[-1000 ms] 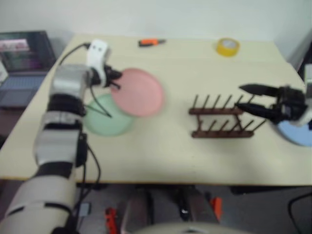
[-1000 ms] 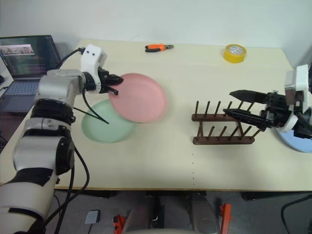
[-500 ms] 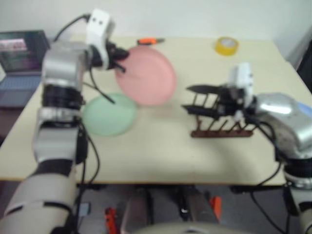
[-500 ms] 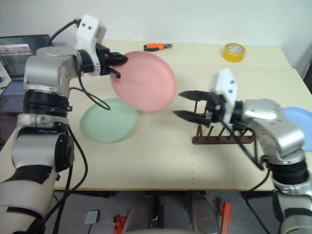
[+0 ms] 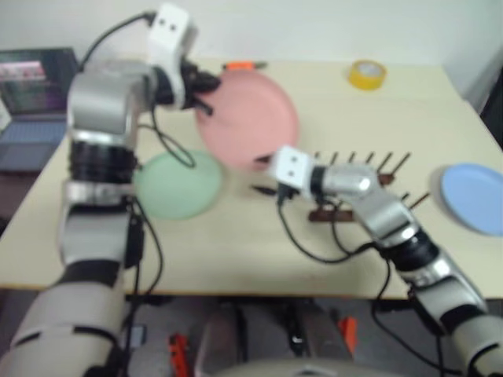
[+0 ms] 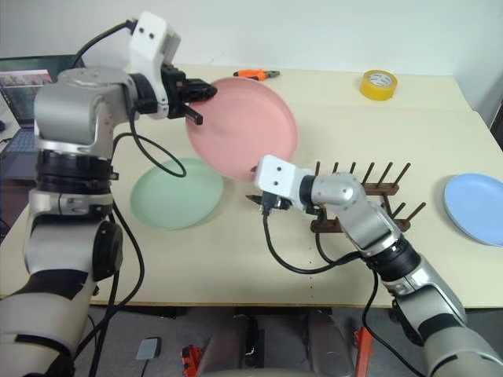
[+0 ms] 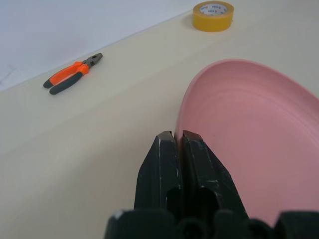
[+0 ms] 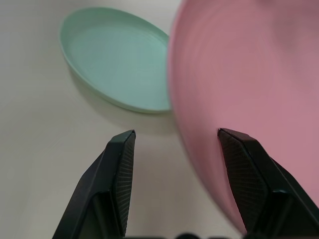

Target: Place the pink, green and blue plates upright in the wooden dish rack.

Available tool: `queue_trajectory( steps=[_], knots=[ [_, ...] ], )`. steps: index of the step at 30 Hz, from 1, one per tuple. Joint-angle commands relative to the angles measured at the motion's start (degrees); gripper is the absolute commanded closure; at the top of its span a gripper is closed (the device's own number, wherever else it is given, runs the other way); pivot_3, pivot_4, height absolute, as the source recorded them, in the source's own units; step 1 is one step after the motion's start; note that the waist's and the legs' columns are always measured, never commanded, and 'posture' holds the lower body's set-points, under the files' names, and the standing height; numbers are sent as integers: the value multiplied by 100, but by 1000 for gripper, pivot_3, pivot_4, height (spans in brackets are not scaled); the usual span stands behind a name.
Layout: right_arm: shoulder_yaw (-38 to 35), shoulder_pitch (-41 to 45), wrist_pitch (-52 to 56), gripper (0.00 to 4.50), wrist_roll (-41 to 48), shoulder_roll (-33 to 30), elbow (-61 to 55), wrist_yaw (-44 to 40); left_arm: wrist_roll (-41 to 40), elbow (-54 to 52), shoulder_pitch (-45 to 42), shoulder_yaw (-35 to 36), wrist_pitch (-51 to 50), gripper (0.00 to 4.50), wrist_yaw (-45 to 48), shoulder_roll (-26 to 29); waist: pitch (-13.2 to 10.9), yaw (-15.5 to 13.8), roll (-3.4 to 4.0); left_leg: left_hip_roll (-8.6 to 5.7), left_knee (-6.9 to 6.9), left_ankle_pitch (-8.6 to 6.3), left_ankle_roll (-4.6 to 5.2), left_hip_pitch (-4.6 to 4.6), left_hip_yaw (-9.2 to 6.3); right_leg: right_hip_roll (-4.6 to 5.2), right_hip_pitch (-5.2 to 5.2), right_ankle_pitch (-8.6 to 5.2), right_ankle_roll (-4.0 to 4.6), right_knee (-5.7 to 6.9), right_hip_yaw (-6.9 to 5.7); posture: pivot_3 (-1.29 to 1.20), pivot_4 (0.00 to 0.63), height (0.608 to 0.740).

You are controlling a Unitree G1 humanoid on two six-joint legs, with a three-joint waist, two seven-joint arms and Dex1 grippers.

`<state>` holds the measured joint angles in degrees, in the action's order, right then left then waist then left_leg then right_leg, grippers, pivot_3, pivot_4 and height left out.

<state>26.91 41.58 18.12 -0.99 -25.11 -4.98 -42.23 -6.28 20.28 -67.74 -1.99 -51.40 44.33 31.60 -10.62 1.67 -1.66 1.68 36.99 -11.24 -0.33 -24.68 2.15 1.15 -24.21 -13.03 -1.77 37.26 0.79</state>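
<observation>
My left gripper is shut on the rim of the pink plate and holds it tilted up above the table; the left wrist view shows the fingertips pinching the pink plate. My right gripper is open at the plate's lower edge. In the right wrist view that edge runs between the spread fingers. The green plate lies flat on the table to the left. The blue plate lies flat at the far right. The wooden dish rack stands partly behind my right forearm.
Orange pliers and a roll of yellow tape lie near the table's far edge. A laptop sits off the table's left side. The cream table has bare room along its front.
My right gripper has swept left from beside the rack to the pink plate's lower edge. The left gripper has lifted the pink plate up and to the right.
</observation>
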Motion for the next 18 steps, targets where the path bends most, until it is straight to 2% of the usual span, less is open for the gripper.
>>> queue_trajectory(
  steps=[1, 3, 9, 10, 18],
  knots=[
    [-70, 143, -305, 1870, -250, 64, 71, 29, -78, -371, -55, 57, -90, 4499, -81, 98, 0, 0, 0, 0, 0, 0, 0, 0, 0, 0, 0, 0, 0, 0, 0, 0, 150, 740],
    [-119, 175, -394, 2249, -302, 143, 152, 19, -25, -383, -21, -4, -84, 4500, -111, 138, 0, 0, 0, 0, 0, 0, 0, 0, 1, 0, 0, 0, 0, 1, 0, 0, 150, 740],
    [-192, 205, -561, 4331, -360, 299, 179, -82, 74, -317, 58, -157, 40, 4500, -201, 227, 0, 0, 0, 0, 0, 0, 0, 1, 0, 0, 0, 0, 1, 4, 0, 0, 150, 740],
    [-210, 197, -563, 4484, -358, 320, 155, -111, 76, -276, 55, -161, 67, 4500, -212, 228, 0, 0, 0, -1, 0, 0, 0, 1, 0, 0, 0, 0, 1, 4, 1, 0, 150, 740],
    [-264, 98, -548, 4484, -391, 389, 56, -228, 23, -226, 21, -190, 92, 4500, -213, 107, 0, 0, 0, 0, 1, 0, -1, 1, -1, 0, 0, 0, 1, 5, 0, 0, 150, 740]
  ],
)
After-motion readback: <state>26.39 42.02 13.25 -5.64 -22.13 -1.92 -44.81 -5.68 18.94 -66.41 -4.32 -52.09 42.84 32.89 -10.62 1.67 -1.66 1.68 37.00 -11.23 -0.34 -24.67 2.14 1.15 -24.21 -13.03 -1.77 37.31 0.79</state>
